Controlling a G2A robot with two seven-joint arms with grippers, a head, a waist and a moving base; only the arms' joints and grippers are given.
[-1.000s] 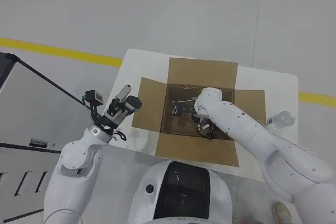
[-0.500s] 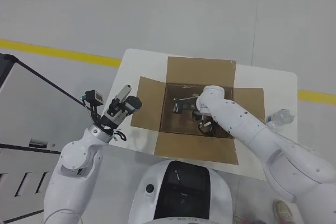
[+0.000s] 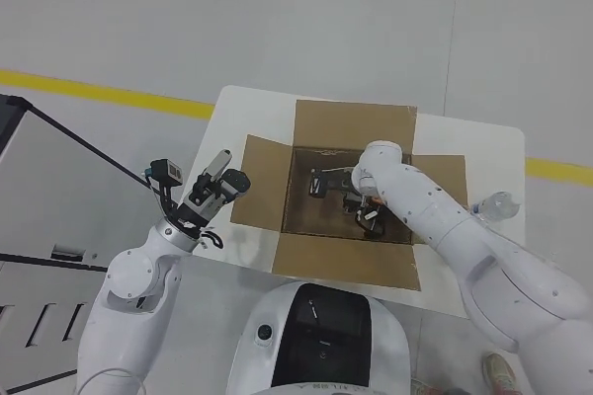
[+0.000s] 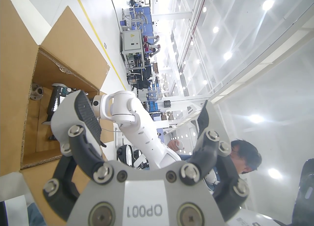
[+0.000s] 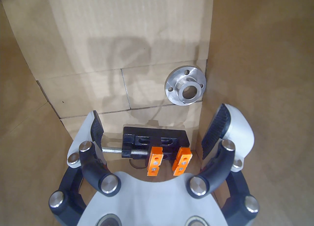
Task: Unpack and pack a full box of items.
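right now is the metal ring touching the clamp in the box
Apart. The right wrist view shows bare box floor between the metal ring and the clamp.

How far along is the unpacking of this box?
Done: the box has open flaps and a bottle lies on the table outside. In hand: the right gripper, open, hovers over the black vise inside. Left: the vise and metal flange to lift out, then repacking. The left gripper is open.

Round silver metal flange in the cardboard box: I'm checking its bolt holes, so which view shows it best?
The right wrist view: the round silver metal flange faces the camera, bore and holes plain. The left wrist view shows it small, side-on. In the top view it is too small to tell.
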